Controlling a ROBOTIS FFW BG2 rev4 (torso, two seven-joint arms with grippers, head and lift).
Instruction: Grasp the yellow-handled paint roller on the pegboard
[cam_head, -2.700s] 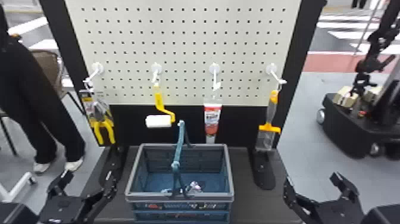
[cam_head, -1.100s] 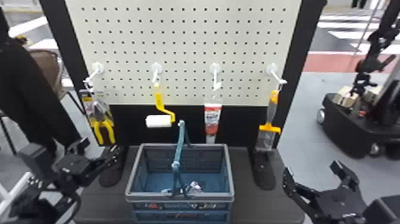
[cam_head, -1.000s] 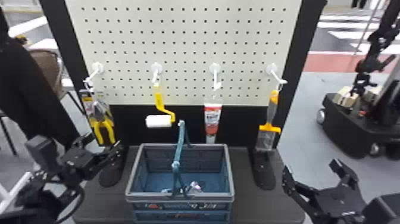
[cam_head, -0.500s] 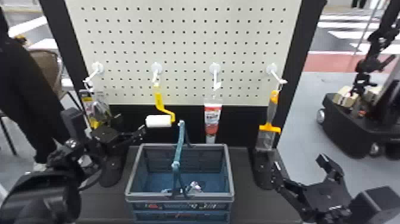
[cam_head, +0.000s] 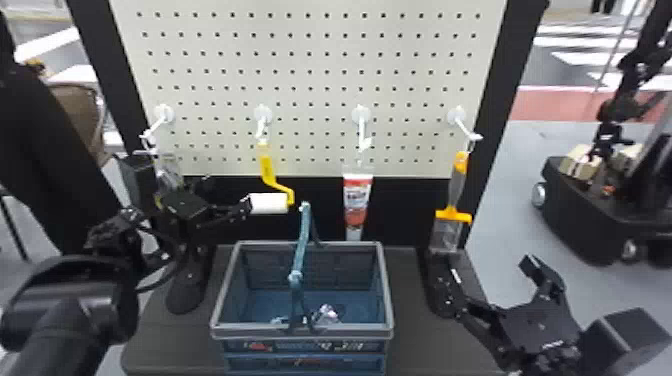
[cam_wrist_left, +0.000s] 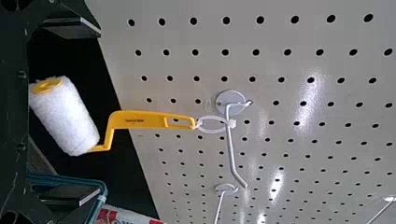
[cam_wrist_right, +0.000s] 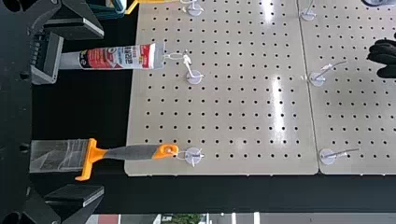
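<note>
- The left gripper (cam_head: 239, 210) is spread wide and held up at the left end of the roller's white sleeve.
- In the left wrist view the sleeve lies between the two fingers (cam_wrist_left: 70, 25), which are not closed on it. Whether a tip touches it cannot be told.
- The roller (cam_head: 270, 203) hangs by a white loop from the second hook from the left on the pegboard (cam_head: 310, 60), yellow handle up and sleeve at the bottom.
- Below and to the right of the sleeve, a blue basket (cam_head: 300, 331) sits on the table.
- The right gripper (cam_head: 495, 292) is also spread, low at the table's right end, well apart from the roller.
</note>
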